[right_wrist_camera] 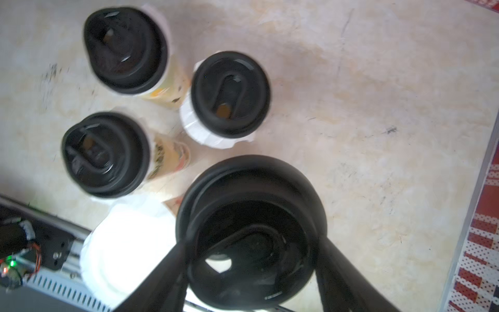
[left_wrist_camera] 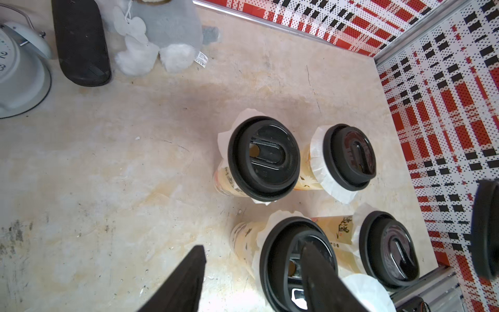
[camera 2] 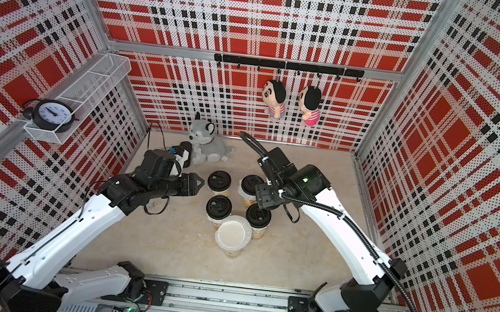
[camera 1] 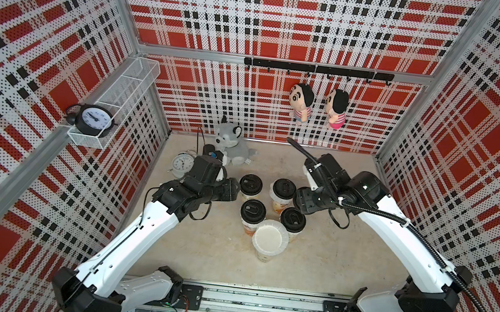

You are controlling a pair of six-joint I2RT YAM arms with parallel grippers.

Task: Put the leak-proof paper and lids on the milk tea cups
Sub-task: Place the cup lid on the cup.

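Five milk tea cups stand clustered mid-table. Black lids close the two back cups (camera 1: 251, 184) (camera 1: 283, 188) and two middle ones (camera 1: 253, 210) (camera 1: 292, 219), with crinkled paper rims (left_wrist_camera: 324, 164) sticking out under them. The front cup (camera 1: 264, 255) carries only a round sheet of leak-proof paper (camera 1: 270, 240) (right_wrist_camera: 127, 243). My right gripper (right_wrist_camera: 251, 270) (camera 1: 301, 198) is shut on a loose black lid (right_wrist_camera: 251, 235), hovering at the cluster's right side. My left gripper (left_wrist_camera: 253, 270) (camera 1: 231, 190) hangs open at the cluster's left, one finger (left_wrist_camera: 321, 275) over a lidded cup (left_wrist_camera: 280, 256).
A grey plush dog (camera 1: 230, 144), a white alarm clock (camera 1: 182, 164) and a black case (left_wrist_camera: 81, 43) sit at the back left. A wire shelf (camera 1: 112, 107) with a black clock hangs on the left wall; two dolls (camera 1: 300, 101) hang on the back wall.
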